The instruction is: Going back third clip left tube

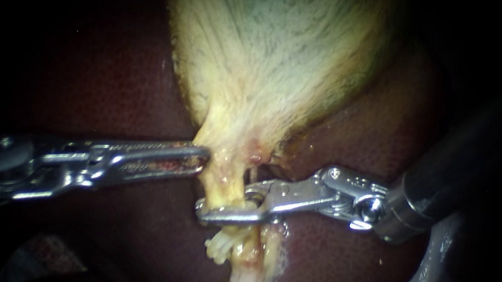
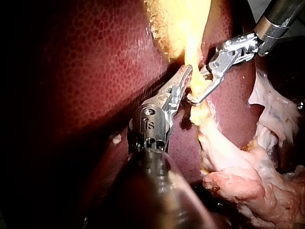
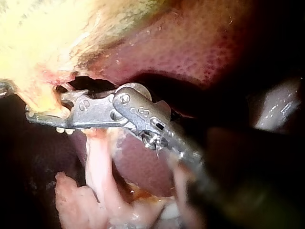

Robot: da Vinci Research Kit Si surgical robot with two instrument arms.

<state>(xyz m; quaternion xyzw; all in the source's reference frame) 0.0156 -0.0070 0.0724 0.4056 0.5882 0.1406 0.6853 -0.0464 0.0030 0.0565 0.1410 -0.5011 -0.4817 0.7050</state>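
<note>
**Left tube** (image 1: 226, 188): a pale yellow strand running down from the narrow end of the gallbladder (image 1: 278, 51), with the dark red liver (image 1: 115, 85) on either side. It passes between the jaws of the right instrument (image 1: 223, 201).

**Below those jaws:** pale ridged lumps (image 1: 219, 245) sit on the same strand, just beside the jaws. They may be clips, but I cannot say for certain or count them. I can make out no clip between the jaws themselves.

**Progress (my judgement):** the clipping looks finished or nearly so, and the way back is hardly begun, since the jaws straddle the tube. What is left is to slide the jaws off the strand toward the side the shaft comes from, then draw the shaft clear. One risk is that the curled tip of the longer jaw, which lies on the far side of the tube, could drag the tube along.

**Right instrument, pose:** the shaft enters from the right, and the wrist is bent so the jaws lie almost level, pointing across the tube. The jaws are spread with the tube in the gap, and I do not see it clamped. The right wrist view agrees, with tissue sitting in an open fork.

**Left instrument** (image 1: 203, 157): the shaft enters from the left, nearly level. The jaws are pressed close together and seem to nip the edge of the gallbladder's neck, just above where the tube starts. In the left wrist view the tip sits against bright yellow tissue. The right instrument is just beside it, apart as far as I can see.
</note>
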